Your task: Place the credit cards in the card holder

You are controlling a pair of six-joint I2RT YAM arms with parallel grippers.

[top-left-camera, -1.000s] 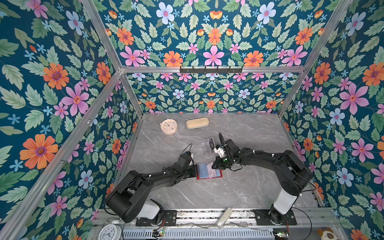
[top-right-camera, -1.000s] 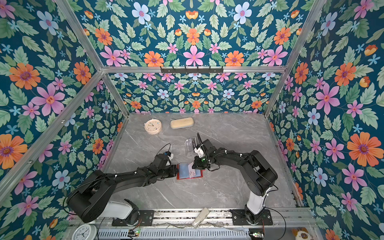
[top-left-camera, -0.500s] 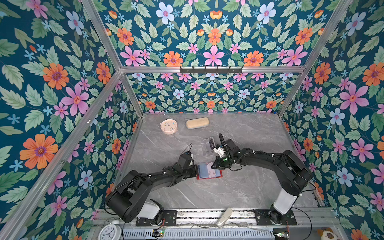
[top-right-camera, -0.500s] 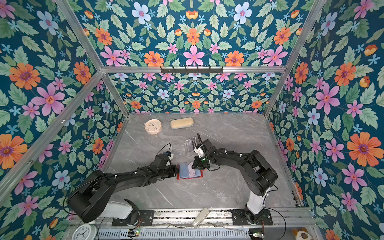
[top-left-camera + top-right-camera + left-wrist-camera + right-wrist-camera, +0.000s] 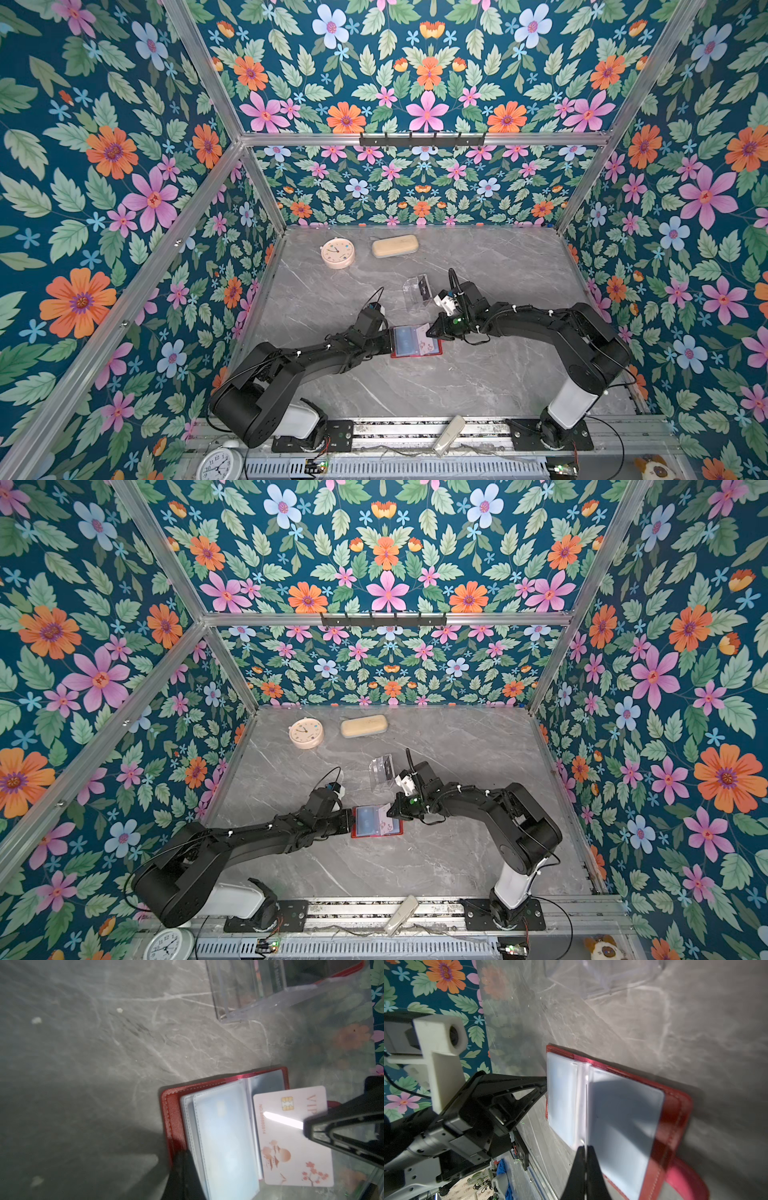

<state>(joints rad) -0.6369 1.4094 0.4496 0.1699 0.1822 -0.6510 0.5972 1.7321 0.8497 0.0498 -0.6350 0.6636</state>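
Observation:
The card holder [image 5: 415, 352], a red cover with clear sleeves, lies open on the grey table [image 5: 478, 386]; it shows in both top views [image 5: 376, 833] and both wrist views [image 5: 172, 1105] [image 5: 675, 1115]. A bluish card shows through its left sleeve [image 5: 224, 1136]. My right gripper [image 5: 432, 330] [image 5: 585, 1147] is shut on a pale pink credit card [image 5: 291, 1147] with a chip and blossoms, held over the holder's right half. My left gripper [image 5: 390, 341] [image 5: 185, 1167] is shut, its tips against the holder's left edge. A dark card [image 5: 424, 287] stands in a clear stand.
The clear stand [image 5: 413, 297] sits just behind the holder, close to my right wrist. A round pink clock [image 5: 337, 252] and a beige case [image 5: 395, 246] lie near the back wall. Floral walls close in three sides; a metal rail [image 5: 415, 432] runs along the front.

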